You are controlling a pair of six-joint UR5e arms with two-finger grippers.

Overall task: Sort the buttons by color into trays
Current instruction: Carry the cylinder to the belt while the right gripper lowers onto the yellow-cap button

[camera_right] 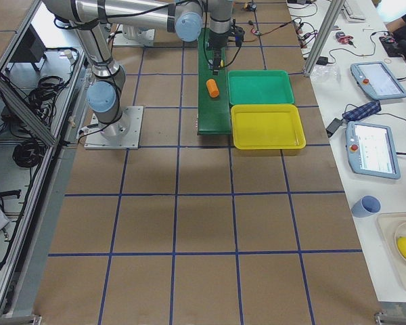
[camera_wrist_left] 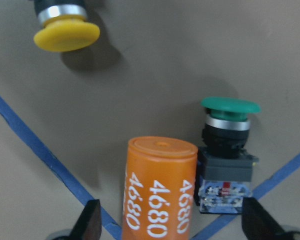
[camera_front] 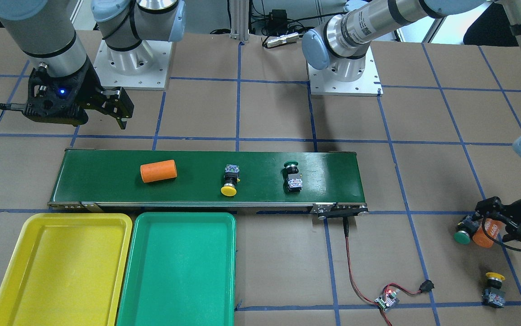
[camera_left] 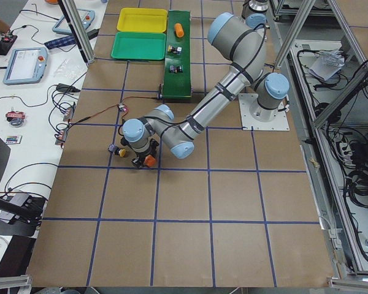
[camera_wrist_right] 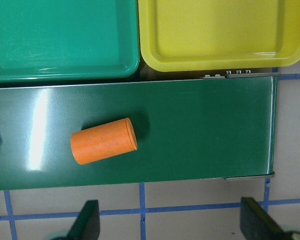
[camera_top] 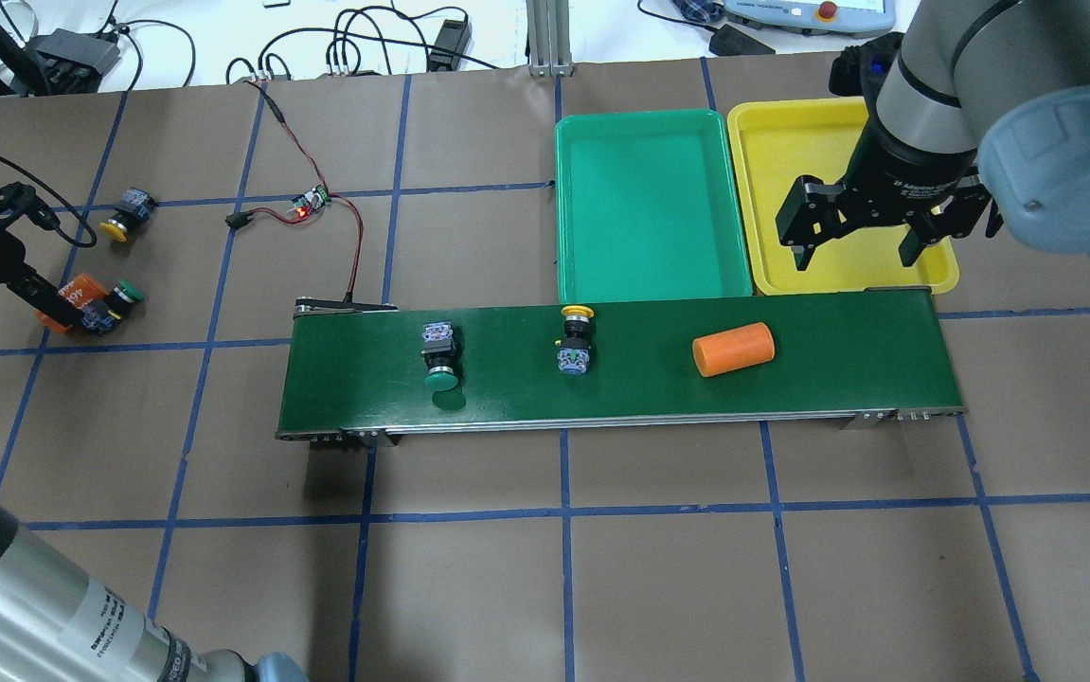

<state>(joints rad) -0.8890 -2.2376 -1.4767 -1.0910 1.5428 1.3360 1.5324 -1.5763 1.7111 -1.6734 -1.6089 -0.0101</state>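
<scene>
My left gripper (camera_wrist_left: 175, 222), jaws apart, brackets green button (camera_wrist_left: 229, 150) and orange cylinder (camera_wrist_left: 160, 190) together, since they lie side by side; my right gripper (camera_top: 854, 258) hovers spread by the yellow tray (camera_top: 781, 170).

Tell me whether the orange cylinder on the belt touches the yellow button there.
Apart: the overhead view shows bare belt between the orange cylinder and yellow button.

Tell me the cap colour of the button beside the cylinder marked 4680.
Green; the button shows best in the left wrist view.
</scene>
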